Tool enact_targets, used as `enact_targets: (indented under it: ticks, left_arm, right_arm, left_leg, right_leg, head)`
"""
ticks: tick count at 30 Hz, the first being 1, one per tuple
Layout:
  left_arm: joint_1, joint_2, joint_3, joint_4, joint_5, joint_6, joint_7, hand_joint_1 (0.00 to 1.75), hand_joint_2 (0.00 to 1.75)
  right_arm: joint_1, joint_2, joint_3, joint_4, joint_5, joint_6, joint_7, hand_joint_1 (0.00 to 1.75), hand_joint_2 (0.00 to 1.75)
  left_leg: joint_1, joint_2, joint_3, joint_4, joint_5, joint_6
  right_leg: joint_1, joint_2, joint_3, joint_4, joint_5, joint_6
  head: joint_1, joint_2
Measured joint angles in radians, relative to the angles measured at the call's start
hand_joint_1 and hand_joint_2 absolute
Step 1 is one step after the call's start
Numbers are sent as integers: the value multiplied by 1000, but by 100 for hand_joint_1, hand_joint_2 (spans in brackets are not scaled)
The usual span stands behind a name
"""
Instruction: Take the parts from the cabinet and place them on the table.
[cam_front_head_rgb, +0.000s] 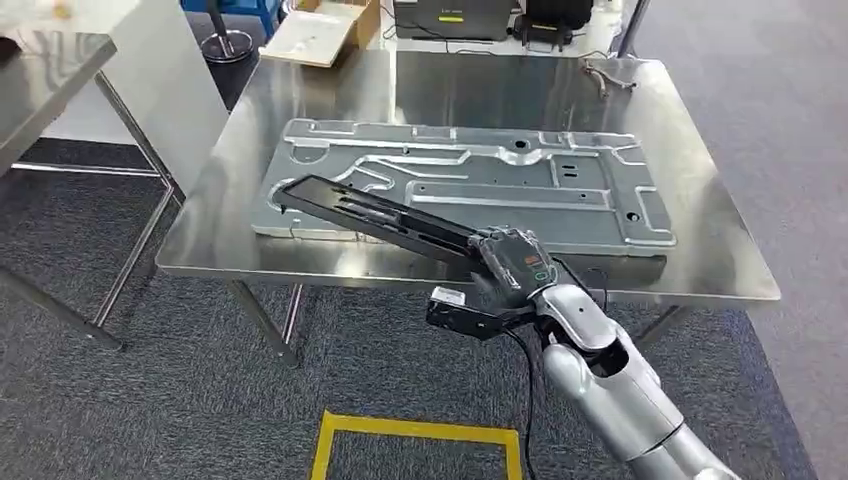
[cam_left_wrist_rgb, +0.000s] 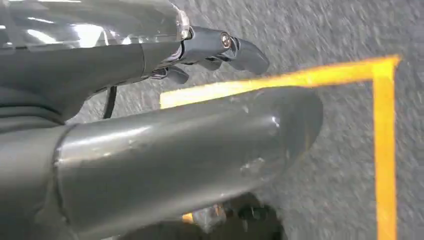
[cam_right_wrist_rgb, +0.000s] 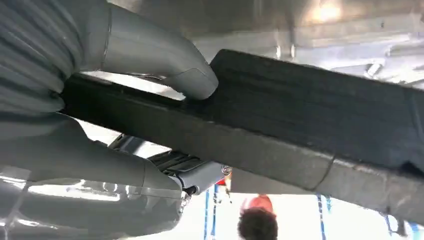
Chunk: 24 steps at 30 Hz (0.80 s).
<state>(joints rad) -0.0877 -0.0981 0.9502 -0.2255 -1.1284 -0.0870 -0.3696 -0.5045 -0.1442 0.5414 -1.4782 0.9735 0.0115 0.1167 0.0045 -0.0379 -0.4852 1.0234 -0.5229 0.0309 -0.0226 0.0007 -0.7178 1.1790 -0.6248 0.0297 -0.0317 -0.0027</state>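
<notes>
The right robot hand (cam_front_head_rgb: 505, 262) grips a long black part (cam_front_head_rgb: 375, 214) — its far end in the air above the grey metal panel (cam_front_head_rgb: 520, 175) — pointing away-left across the table (cam_front_head_rgb: 440, 80); the left robot hand (cam_left_wrist_rgb: 210, 50) hangs with fingers loosely curled, holding nothing.

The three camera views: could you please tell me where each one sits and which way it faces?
Head view: high on the body, looking down at the steel table; the right hand holds a long black part over a grey panel.
Left wrist view: behind the left hand, facing carpet and yellow tape.
Right wrist view: behind the right hand, along the black part.
Shared: the black part in head and right wrist views.
</notes>
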Motion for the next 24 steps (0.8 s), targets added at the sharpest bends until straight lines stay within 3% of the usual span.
enact_targets:
  ticks: [2, 3, 4, 5, 6, 8, 9, 11, 13, 14, 15, 16, 17, 19, 20, 21, 22, 23, 24]
  left_arm:
    - [1, -8, -3, 1, -2, 0, 0, 0, 0]
    - [2, -12, -4, 1, -2, 0, 0, 0, 0]
    - [2, -13, -5, 1, -2, 1, 0, 0, 0]
    - [1, -13, -5, 1, -2, 1, -1, 0, 0]
    - [-4, -12, -5, 1, -2, 1, -2, 0, 0]
    - [-10, -12, -6, 0, -2, 2, -2, 0, 0]
    - [-10, -12, -6, 0, -2, 2, -2, 0, 0]
    - [-5, -12, -6, 0, -3, 2, -2, 0, 0]
    - [0, -13, -6, 0, -3, 2, -2, 0, 0]
    - [1, -13, -6, 0, -3, 2, -2, 0, 0]
    - [2, -13, -6, 0, -3, 2, -2, 0, 0]
    - [5, -13, -6, 0, -3, 2, -2, 0, 0]
    - [13, -13, -6, 1, -3, 2, -2, 0, 0]
    - [13, -13, -6, 1, -3, 2, 0, 0, 0]
    - [14, -13, -6, 1, -3, 2, 1, 0, 0]
    - [10, -13, -6, 1, -3, 2, 0, 0, 0]
    - [4, -13, -6, 1, -3, 2, -1, 0, 0]
    - [1, -13, -6, 1, -3, 2, -2, 0, 0]
    - [-2, -13, -6, 1, -3, 2, -2, 0, 0]
  right_arm:
    - [-19, 0, 14, 21, 0, 2, 0, 175, 175]
    - [-30, 1, 24, 29, 0, 5, 1, 175, 175]
    - [-36, 1, 29, 29, 0, 4, 1, 175, 175]
    - [-47, 1, 34, 29, 0, 5, 0, 175, 175]
    - [-62, -2, 39, 30, 0, 9, 1, 175, 175]
    - [-86, -26, 48, 31, 1, 15, 3, 175, 175]
    - [-94, -41, 54, 31, 1, 17, 3, 175, 175]
    - [-97, -64, 62, 32, 1, 20, 3, 175, 175]
    - [-98, -82, 72, 34, 1, 22, 3, 175, 175]
    - [-99, -91, 76, 34, 1, 24, 3, 175, 175]
    - [-101, -99, 79, 35, 1, 26, 4, 175, 175]
    - [-104, -106, 85, 37, 1, 28, 5, 175, 175]
    - [-108, -112, 91, 44, 1, 32, 6, 175, 175]
    - [-115, -119, 104, 53, 1, 41, 9, 175, 175]
    - [-116, -120, 105, 53, 1, 42, 9, 175, 175]
    - [-122, -122, 106, 53, 1, 42, 9, 175, 175]
    - [-130, -121, 106, 56, 1, 43, 10, 175, 175]
    - [-140, -121, 106, 63, 1, 45, 11, 175, 175]
    - [-146, -115, 107, 70, 1, 45, 11, 175, 175]
  left_leg:
    - [-4, -1, 36, 9, -37, -9]
    - [-5, -7, 35, -3, -50, -19]
    - [-4, -6, 54, -19, -61, -25]
    - [-5, -4, 64, -1, -49, -29]
    - [-5, -2, 54, 26, -29, -35]
    - [-2, 19, -31, 168, 15, -47]
    - [-1, 23, -82, 229, 4, -53]
    - [-1, 24, -169, 295, -89, -56]
    - [-1, 25, -212, 275, -157, -52]
    - [-1, 25, -224, 226, -150, -49]
    - [-1, 25, -227, 164, -98, -46]
    - [-1, 25, -227, 95, 14, -42]
    - [-6, 24, -238, 26, 180, -33]
    - [-19, 22, -220, 37, 161, -20]
    - [-18, 20, -211, 23, 150, -9]
    - [-17, 22, -193, 17, 148, -2]
    - [-8, 20, -169, -2, 148, 3]
    - [-8, 16, -151, -14, 142, 8]
    - [-7, 16, -138, -21, 135, 13]
  right_leg:
    - [8, -5, -9, -129, 267, -12]
    - [10, -3, 0, -113, 244, -22]
    - [14, 0, 10, -113, 245, -29]
    - [11, -1, 20, -124, 230, -37]
    - [9, 0, 37, -128, 224, -46]
    - [8, -6, 74, -144, 203, -59]
    - [9, -7, 91, -148, 190, -61]
    - [10, -11, 132, -153, 157, -62]
    - [10, -11, 174, -154, 125, -61]
    - [10, -11, 202, -154, 103, -59]
    - [11, -13, 229, -155, 82, -57]
    - [11, -14, 251, -157, 62, -55]
    - [12, -12, 268, -152, 45, -52]
    - [16, -4, 288, -166, 19, -32]
    - [10, -4, 303, -161, 26, -28]
    - [10, 0, 294, -143, 54, -21]
    - [6, -2, 276, -108, 66, -18]
    - [8, -3, 241, -44, 91, -14]
    - [8, -2, 193, 23, 89, -12]
  head:
    - [0, 0]
    - [0, 0]
    - [-1, 0]
    - [-1, 0]
    - [0, 0]
    - [-1, 0]
    - [0, 0]
    - [0, 0]
    - [0, 0]
    - [0, 0]
    - [-1, 0]
    - [0, 0]
    - [0, 0]
    - [0, 0]
    - [-1, 0]
    - [-1, 0]
    - [-1, 0]
    - [-1, 0]
    - [-1, 0]
